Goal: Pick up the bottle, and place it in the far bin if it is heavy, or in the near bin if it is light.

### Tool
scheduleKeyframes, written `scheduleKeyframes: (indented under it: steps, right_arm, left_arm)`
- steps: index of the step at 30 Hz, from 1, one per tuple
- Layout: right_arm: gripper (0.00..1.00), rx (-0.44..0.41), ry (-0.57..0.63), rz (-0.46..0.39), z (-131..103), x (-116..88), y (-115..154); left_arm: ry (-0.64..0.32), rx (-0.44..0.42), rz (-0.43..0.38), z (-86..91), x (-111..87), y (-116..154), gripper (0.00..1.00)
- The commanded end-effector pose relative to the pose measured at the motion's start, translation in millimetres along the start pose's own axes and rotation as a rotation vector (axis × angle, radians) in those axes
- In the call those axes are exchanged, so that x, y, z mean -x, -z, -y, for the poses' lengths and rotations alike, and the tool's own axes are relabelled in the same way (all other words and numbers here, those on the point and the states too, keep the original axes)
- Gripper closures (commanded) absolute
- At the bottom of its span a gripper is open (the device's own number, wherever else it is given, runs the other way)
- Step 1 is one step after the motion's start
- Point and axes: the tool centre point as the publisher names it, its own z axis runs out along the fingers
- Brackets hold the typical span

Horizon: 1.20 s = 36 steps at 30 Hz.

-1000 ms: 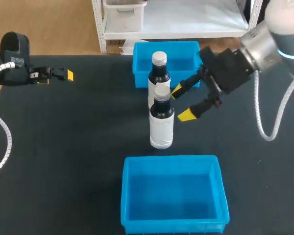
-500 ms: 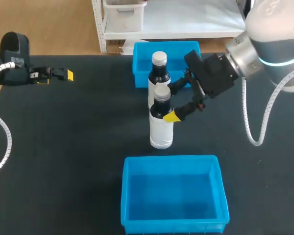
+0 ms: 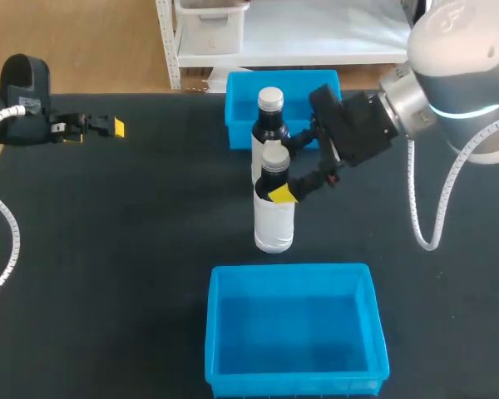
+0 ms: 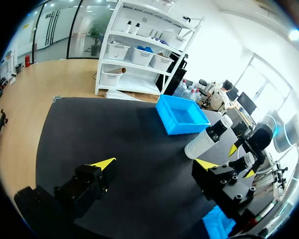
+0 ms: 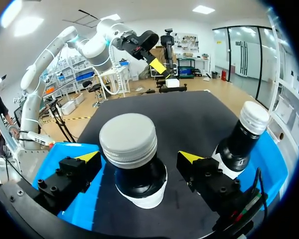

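A second bottle (image 3: 269, 125) stands close behind the bottle (image 3: 274, 212) between the right fingers (image 3: 282, 194).

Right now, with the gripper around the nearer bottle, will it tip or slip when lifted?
Likely tippy: the nearer bottle is tall and narrow, and the right gripper straddles it high, near the neck. The glossy dark shoulder there may be slippery. A sideways nudge could knock it into the other bottle standing close behind.
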Motion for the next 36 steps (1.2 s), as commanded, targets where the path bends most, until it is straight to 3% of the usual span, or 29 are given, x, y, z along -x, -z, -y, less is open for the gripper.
scheduleKeyframes:
  steps: [1,36]
  right_arm:
    - [0.00,-0.003,0.005,0.006,2.2,1.0,-2.0]
    - [0.00,-0.025,0.011,0.051,9.9,4.4,-6.0]
  left_arm:
    - [0.000,0.000,0.000,0.0,0.0,0.0,0.00]
    - [0.000,0.000,0.000,0.0,0.0,0.0,0.00]
